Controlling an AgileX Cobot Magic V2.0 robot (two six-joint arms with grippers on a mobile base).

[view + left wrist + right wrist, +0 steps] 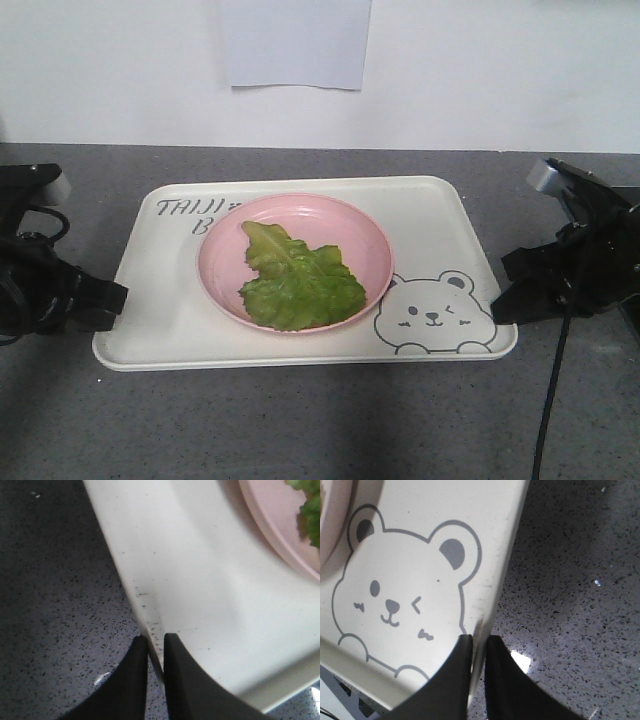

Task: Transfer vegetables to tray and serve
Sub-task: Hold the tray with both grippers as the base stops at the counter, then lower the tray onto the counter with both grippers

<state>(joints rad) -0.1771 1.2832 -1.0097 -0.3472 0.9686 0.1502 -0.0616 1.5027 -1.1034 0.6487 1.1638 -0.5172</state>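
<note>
Pinching opposite short rims of the tray [150, 345], left fingers [135, 675] and right fingers [504, 680] close narrowly; vegetables [298, 282] (long axis upper-left to lower-right) lie in the pink plate [225, 285], bare bench [300, 420] around.

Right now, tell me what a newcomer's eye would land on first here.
First the green lettuce leaf, lying in the pink plate in the middle of the cream tray. Next, the winking bear drawn on the tray's near right corner. Then the two black grippers: the left gripper has its fingers pinched on the tray's left rim, the right gripper likewise on the right rim.
</note>
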